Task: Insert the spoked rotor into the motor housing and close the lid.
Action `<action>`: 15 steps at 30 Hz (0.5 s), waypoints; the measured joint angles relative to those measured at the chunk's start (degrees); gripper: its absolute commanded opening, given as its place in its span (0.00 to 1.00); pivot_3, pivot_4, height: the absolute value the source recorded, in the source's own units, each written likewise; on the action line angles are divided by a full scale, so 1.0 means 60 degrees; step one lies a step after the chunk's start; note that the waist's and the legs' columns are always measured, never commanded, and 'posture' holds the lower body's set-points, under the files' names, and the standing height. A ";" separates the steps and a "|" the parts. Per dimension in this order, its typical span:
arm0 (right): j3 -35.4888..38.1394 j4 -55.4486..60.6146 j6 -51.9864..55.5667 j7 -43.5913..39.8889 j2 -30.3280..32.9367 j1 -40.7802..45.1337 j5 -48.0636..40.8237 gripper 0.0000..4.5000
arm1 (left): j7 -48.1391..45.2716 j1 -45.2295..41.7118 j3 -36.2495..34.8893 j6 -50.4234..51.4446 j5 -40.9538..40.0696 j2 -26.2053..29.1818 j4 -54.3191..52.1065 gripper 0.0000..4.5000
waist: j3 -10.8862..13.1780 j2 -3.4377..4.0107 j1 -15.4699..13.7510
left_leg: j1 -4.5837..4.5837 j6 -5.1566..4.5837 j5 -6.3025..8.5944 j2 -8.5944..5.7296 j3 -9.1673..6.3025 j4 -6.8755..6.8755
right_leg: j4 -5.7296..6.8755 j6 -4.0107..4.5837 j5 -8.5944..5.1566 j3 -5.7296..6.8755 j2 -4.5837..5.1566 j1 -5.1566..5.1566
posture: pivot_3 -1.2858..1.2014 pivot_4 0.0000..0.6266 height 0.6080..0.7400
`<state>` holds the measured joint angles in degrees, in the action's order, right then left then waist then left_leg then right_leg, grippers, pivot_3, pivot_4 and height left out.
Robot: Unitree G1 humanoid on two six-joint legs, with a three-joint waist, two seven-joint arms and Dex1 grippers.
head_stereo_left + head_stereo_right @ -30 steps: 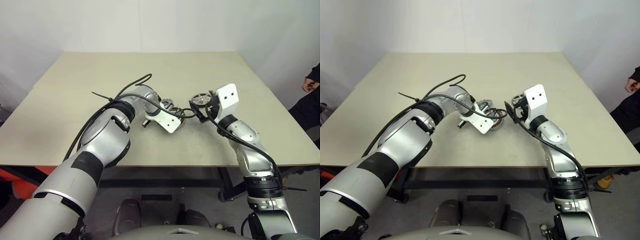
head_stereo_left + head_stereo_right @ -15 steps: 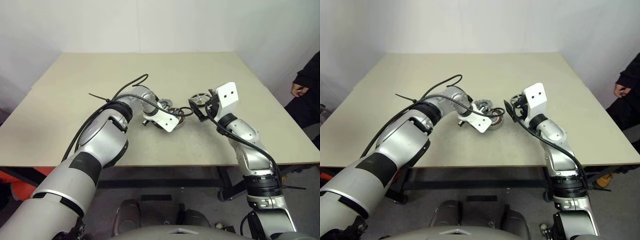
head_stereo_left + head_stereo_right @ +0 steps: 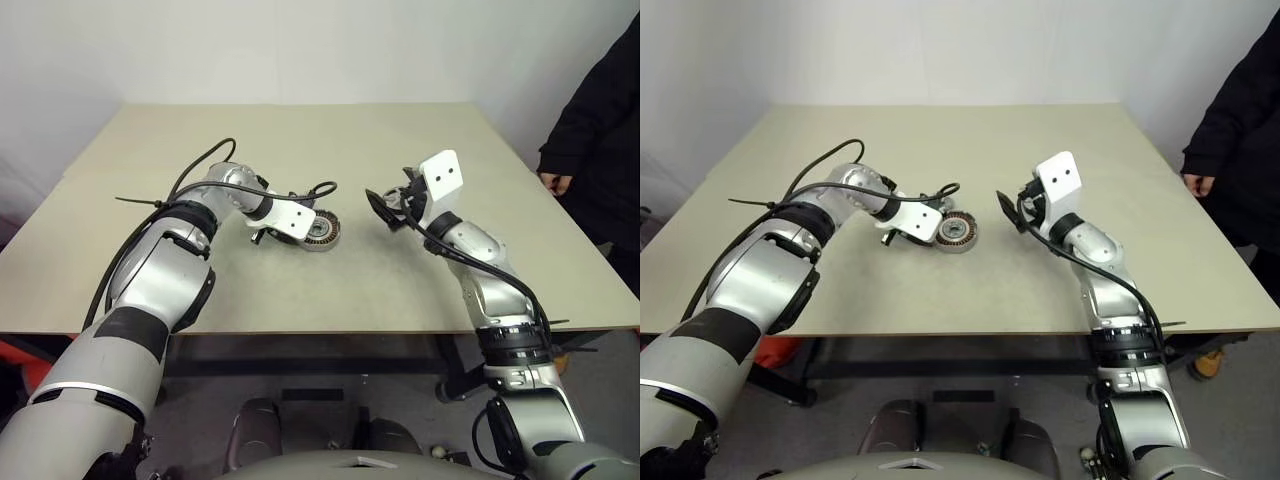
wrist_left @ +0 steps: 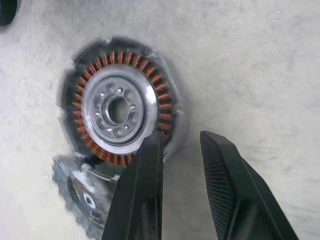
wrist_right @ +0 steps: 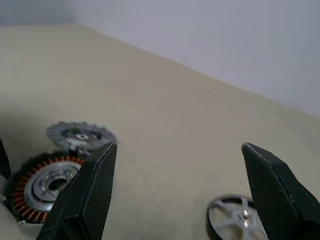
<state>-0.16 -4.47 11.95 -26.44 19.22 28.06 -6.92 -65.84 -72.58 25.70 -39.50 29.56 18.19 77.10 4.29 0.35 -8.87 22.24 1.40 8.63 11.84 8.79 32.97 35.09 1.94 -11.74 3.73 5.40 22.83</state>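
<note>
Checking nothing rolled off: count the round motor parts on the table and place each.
3. The housing lies by the left gripper, the lid beside the housing, and the rotor apart, below the right gripper.

Both arms are glossy silver-grey shells with black bands at the joints and loose black cables looping along them. Each wrist carries a white block; the right one shows two dark screw holes. The left end effector [image 4: 182, 165] has ribbed black fingers [image 4: 227, 185].
</note>
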 measured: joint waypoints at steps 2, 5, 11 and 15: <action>-0.0083 -0.0179 -0.0124 -0.0089 -0.0089 0.0127 0.0000 1.00 | -0.0014 0.0073 -0.0007 -0.0016 -0.0019 -0.0028 -0.0073 0.28 | 0.0000 0.0000 0.0001 | -0.0002 0.0000 0.0000 0.0000 0.0000 0.0001 | 0.0000 0.0000 0.0000 0.0000 0.0000 -0.0003 | 0.52 0.00 1.00; -0.0110 -0.0307 -0.0179 -0.0162 -0.0132 0.0130 0.0001 1.00 | -0.0014 0.0098 -0.0005 -0.0024 -0.0018 -0.0106 -0.0151 0.28 | 0.0000 0.0000 0.0002 | -0.0001 0.0000 0.0000 0.0000 0.0000 0.0001 | 0.0000 0.0000 0.0000 0.0000 0.0000 -0.0001 | 0.52 0.00 1.00; -0.0100 -0.0294 -0.0247 -0.0164 -0.0128 0.0072 0.0001 1.00 | 0.0002 0.0091 -0.0005 -0.0049 -0.0017 -0.0180 -0.0192 0.28 | 0.0000 0.0000 0.0012 | -0.0003 0.0001 -0.0001 0.0002 0.0000 0.0000 | 0.0000 0.0000 0.0000 0.0000 -0.0001 0.0000 | 0.52 0.00 1.00; -0.0090 -0.0264 -0.0246 -0.0204 -0.0085 -0.0058 0.0000 1.00 | -0.0013 0.0090 -0.0228 -0.0048 -0.0237 0.0095 -0.0216 0.28 | 0.0000 0.0000 0.0016 | -0.0006 0.0002 -0.0001 0.0002 0.0000 0.0000 | 0.0001 -0.0001 0.0000 0.0000 -0.0001 0.0000 | 0.52 0.00 1.00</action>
<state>-0.70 -6.05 10.47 -27.66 18.71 27.71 -6.92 -65.92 -72.03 24.33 -39.79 28.14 18.76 75.80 4.29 0.35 -8.77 22.21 1.41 8.63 11.85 8.79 32.97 35.10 1.93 -11.74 3.73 5.39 22.83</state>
